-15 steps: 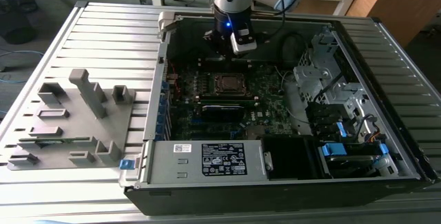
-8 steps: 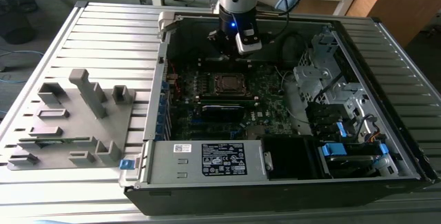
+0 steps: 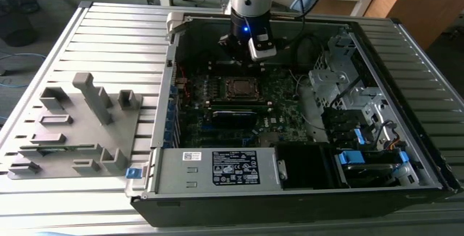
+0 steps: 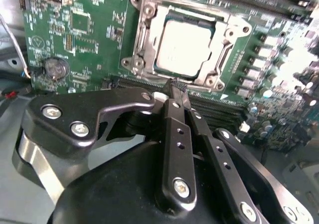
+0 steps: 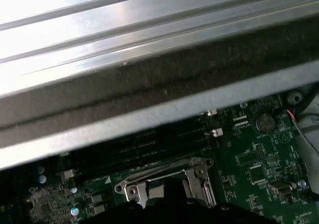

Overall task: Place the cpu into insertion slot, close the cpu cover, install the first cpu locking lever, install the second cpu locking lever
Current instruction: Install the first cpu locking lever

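Green circuit board [image 4: 89, 30] carries the cpu [image 4: 185, 42], seated just beyond the pressed-together end effector [image 4: 175, 88].

We see a matt silvery metal cpu [image 4: 185, 42] just past our glossy black metal gripper [image 4: 175, 87], framed by the shiny bare-steel cover [image 4: 219, 59]. Around it lies a component-studded green board [image 4: 89, 30]; beyond, the ribbed, brushed-metal table [image 5: 124, 30].
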